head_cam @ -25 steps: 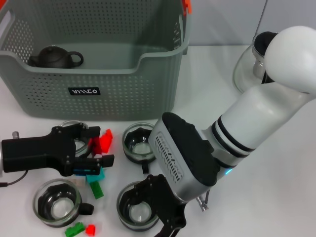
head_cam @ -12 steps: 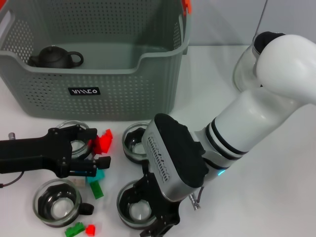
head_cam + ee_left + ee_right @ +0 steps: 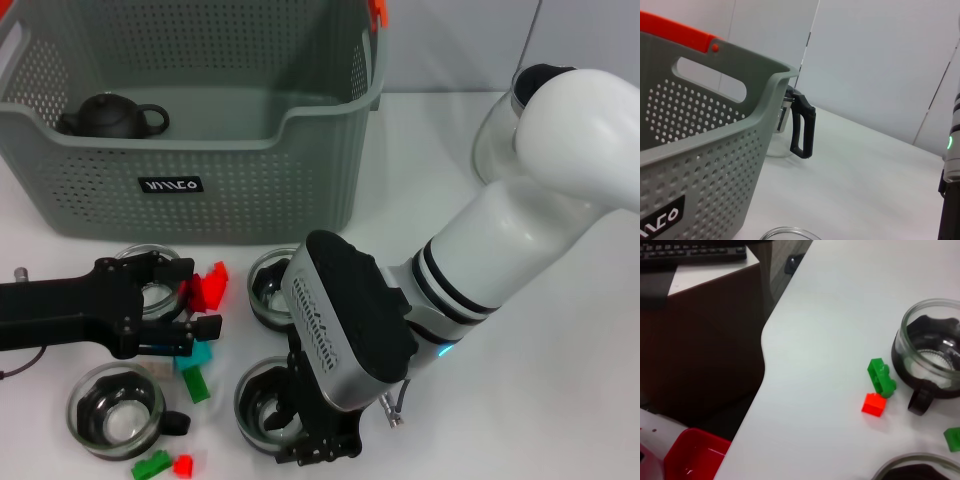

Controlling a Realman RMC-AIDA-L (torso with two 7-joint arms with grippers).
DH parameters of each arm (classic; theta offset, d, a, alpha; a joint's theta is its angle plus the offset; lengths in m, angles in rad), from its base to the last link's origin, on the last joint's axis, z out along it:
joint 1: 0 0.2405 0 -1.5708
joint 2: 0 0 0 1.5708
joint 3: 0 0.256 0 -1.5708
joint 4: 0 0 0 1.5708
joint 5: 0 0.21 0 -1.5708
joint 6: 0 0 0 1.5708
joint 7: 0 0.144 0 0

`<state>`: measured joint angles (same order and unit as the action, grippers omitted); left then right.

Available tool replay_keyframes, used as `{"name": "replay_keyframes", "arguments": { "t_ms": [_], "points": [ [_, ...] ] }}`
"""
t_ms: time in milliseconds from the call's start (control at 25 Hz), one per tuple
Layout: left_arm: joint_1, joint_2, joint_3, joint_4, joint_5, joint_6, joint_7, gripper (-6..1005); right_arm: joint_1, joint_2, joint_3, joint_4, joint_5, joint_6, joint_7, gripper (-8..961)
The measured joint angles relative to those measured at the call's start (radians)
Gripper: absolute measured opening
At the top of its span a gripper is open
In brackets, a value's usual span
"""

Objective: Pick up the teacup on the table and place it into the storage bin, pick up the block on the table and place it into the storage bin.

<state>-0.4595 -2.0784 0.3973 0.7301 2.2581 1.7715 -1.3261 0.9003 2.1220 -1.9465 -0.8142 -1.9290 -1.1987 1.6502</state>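
The grey-green storage bin (image 3: 200, 160) stands at the back left with a dark teapot (image 3: 112, 115) inside; its wall shows in the left wrist view (image 3: 700, 150). Several glass teacups stand on the table in front of it. My right gripper (image 3: 312, 438) is low over the front-centre teacup (image 3: 258, 408), partly hiding it. My left gripper (image 3: 197, 300) is open, with its fingers well above the table. Another teacup (image 3: 113, 412) stands front left and shows in the right wrist view (image 3: 932, 352).
A teal block (image 3: 197, 352) and green block (image 3: 196, 385) lie by the left gripper. A green block (image 3: 881, 376) and red block (image 3: 873, 404) lie near the table's front edge. A glass pitcher (image 3: 498, 140) stands at the back right, its black handle (image 3: 802, 125) to the right of the bin.
My right gripper has started closing on the front-centre teacup. My left gripper has drawn back slightly to the left, still well above the table.
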Motion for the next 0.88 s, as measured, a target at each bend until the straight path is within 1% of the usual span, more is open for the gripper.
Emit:
{"name": "replay_keyframes", "arguments": {
  "t_ms": [240, 680, 800, 880],
  "points": [
    [0.002, 0.000, 0.000, 0.000, 0.000, 0.000, 0.003, 949, 0.002, -0.002, -0.003, -0.006, -0.005, -0.016, 0.025, 204],
    [0.006, 0.000, -0.001, 0.000, 0.000, 0.003, 0.004, 949, -0.012, -0.007, 0.009, -0.032, -0.008, -0.038, 0.064, 65],
    [0.009, 0.000, -0.002, 0.002, 0.000, 0.010, 0.004, 949, -0.031, -0.014, 0.030, -0.069, -0.014, -0.063, 0.091, 64],
    [0.015, 0.000, -0.002, 0.008, 0.000, 0.013, 0.004, 949, -0.048, -0.020, 0.068, -0.093, -0.019, -0.099, 0.102, 64]
  ]
}}
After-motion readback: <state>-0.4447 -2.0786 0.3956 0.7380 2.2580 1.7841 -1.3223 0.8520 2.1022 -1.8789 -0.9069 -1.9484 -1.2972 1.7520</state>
